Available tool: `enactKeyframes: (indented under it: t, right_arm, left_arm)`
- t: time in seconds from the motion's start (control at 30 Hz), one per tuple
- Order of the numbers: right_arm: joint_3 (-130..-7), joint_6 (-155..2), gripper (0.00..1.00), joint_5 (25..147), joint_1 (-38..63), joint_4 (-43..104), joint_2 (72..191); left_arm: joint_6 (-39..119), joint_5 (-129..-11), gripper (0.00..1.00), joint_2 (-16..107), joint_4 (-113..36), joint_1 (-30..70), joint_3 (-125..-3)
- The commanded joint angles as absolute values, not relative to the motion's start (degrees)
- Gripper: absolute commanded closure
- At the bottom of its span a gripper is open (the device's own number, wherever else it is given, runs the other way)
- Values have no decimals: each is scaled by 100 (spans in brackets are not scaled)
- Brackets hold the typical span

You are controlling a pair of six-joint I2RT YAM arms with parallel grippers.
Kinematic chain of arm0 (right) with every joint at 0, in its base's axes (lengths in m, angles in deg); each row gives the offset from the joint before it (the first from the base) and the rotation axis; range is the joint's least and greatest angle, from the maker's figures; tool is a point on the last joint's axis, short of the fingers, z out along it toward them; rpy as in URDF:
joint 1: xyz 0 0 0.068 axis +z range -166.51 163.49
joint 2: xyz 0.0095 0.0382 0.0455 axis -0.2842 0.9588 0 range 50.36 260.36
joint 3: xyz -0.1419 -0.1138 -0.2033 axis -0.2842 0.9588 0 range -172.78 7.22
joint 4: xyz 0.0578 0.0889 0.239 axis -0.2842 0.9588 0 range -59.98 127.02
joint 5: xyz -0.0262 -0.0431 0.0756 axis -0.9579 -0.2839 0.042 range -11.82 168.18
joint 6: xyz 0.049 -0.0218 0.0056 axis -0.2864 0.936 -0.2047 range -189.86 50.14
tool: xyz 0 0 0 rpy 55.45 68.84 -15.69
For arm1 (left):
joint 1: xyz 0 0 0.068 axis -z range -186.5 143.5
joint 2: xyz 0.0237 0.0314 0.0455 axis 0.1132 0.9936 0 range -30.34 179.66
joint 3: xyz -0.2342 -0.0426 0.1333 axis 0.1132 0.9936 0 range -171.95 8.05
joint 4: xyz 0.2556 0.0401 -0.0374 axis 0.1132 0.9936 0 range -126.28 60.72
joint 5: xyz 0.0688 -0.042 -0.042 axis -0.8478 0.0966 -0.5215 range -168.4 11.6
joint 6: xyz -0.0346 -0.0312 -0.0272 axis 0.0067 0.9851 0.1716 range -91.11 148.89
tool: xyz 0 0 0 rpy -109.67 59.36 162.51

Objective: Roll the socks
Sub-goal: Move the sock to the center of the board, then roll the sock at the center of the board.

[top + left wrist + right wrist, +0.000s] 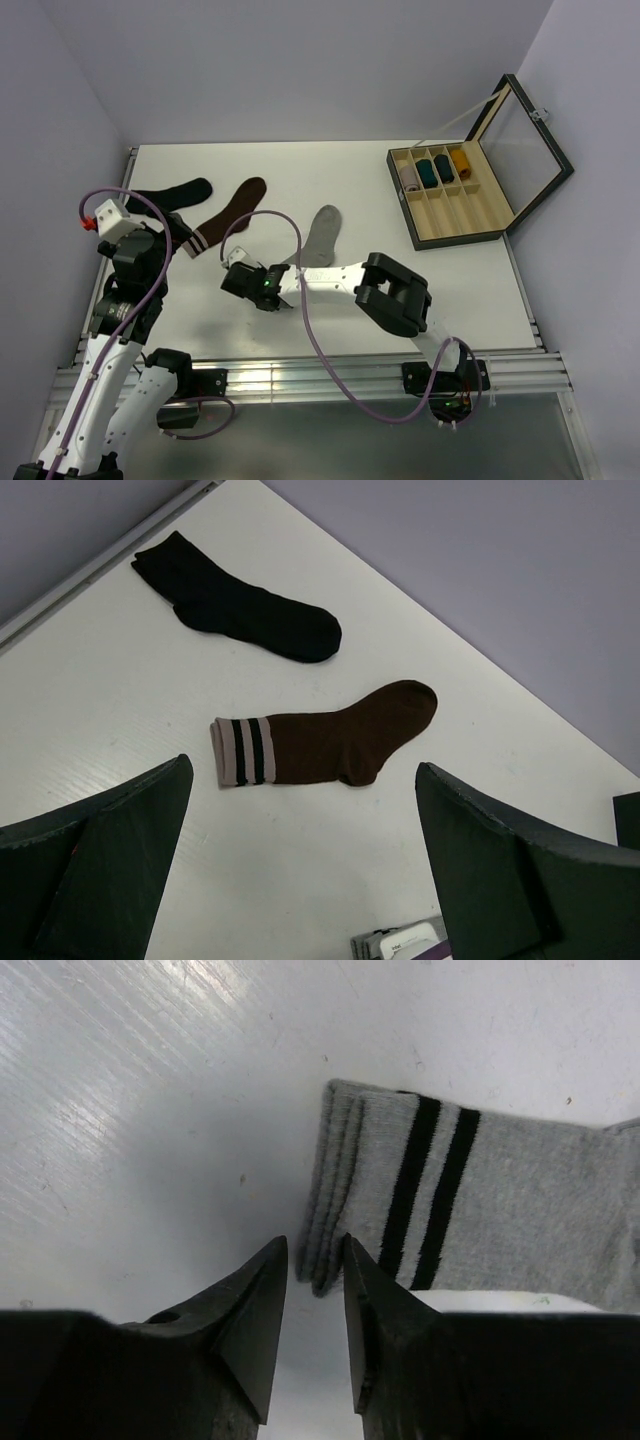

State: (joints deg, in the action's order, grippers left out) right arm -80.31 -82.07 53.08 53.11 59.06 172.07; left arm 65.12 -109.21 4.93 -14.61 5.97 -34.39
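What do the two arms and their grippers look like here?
Both the left arm and right arm have white links with black joints, and a purple cable loops along each. The right gripper has dark wedge-shaped fingers; a green light glows at its wrist.

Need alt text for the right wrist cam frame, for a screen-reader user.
The right gripper, its fingertips only a narrow gap apart, sits at the cuff corner of a light grey sock with two dark cuff stripes, lying flat on a white table. Whether the fingertips pinch the cuff cannot be told.
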Motion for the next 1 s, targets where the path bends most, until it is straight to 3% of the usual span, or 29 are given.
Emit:
enactKeyframes:
  t: [0.0, 0.3, 0.6, 0.97]
  right_arm:
    - [-8076, -8190, 64, 5234, 5354, 6148, 17463]
    - [-7708, -8102, 100, 5734, 5126, 5658, 17209]
    - [-6575, -8453, 100, 8385, 4037, 4261, 16146]
    - [-5397, -9665, 100, 11657, 2665, 2082, 16075]
  left_arm:
    - [6536, -10828, 0, 517, -1694, 615, -3423]
    - [6685, -10354, 0, 1184, -1203, 624, -3834]
    - [7221, -9284, 2, 1958, -815, 650, -3757]
    - [8381, -8526, 4, 2995, -1702, 1572, -3010]
